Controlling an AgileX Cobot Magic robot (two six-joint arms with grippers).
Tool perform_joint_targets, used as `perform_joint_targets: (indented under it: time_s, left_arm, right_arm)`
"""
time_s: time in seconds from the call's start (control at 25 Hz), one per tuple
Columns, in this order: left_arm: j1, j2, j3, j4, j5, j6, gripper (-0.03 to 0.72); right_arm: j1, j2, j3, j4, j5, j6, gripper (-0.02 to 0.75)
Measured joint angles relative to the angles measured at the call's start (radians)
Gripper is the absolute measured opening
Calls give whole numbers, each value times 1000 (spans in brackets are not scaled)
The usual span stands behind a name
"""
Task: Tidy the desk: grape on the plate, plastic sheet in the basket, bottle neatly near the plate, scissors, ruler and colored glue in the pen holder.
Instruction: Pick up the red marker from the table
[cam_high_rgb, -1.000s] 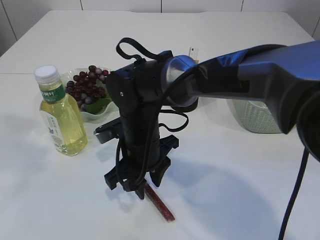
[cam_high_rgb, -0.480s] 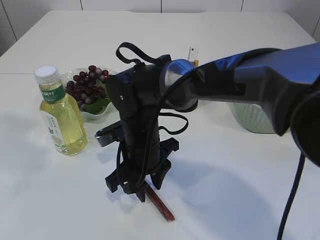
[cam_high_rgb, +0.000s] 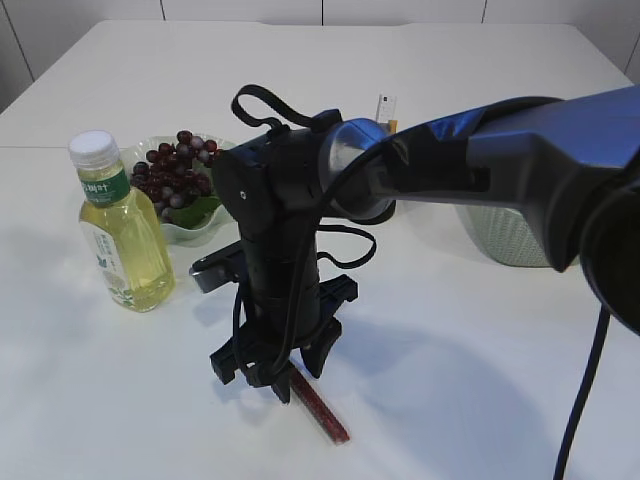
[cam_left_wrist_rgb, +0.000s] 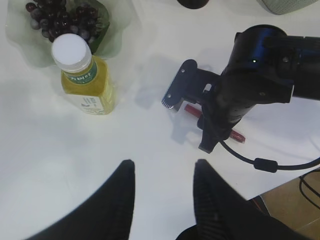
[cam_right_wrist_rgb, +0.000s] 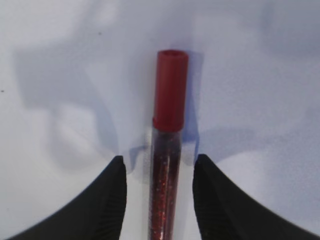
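The colored glue (cam_high_rgb: 322, 410), a red glitter tube with a red cap (cam_right_wrist_rgb: 170, 90), lies flat on the white table near the front. My right gripper (cam_high_rgb: 298, 375) points down over it and is open. The tube (cam_right_wrist_rgb: 166, 170) runs between the fingers with a gap on each side. My left gripper (cam_left_wrist_rgb: 164, 164) hangs open and empty above bare table. The bottle (cam_high_rgb: 125, 240) of yellow drink stands upright beside the green plate (cam_high_rgb: 190, 233), which holds the grape bunch (cam_high_rgb: 175, 175). I cannot make out the scissors, ruler or plastic sheet.
A pale green basket (cam_high_rgb: 510, 240) stands at the right, partly behind the right arm. A black pen holder (cam_high_rgb: 375, 213) is mostly hidden by that arm, with a white strip (cam_high_rgb: 387, 106) sticking up. The table's edge (cam_left_wrist_rgb: 280, 187) lies close to the glue.
My right gripper has sunk slightly over the glue tube, its jaws as wide as before. The glue, bottle and plate have not moved.
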Motion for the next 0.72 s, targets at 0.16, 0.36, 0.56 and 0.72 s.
perform_joint_targets:
  time_s: [0.16, 0.36, 0.56, 0.72]
  left_arm:
    - [0, 0, 0, 4, 0, 0, 289]
    - [0, 0, 0, 8, 0, 0, 289]
    - [0, 0, 0, 8, 0, 0, 289]
    - [0, 0, 0, 8, 0, 0, 289]
  right_arm:
    - [0, 0, 0, -1, 0, 0, 357]
    - [0, 0, 0, -3, 0, 0, 357]
    - [0, 0, 0, -5, 0, 0, 357]
    - [0, 0, 0, -6, 0, 0, 357]
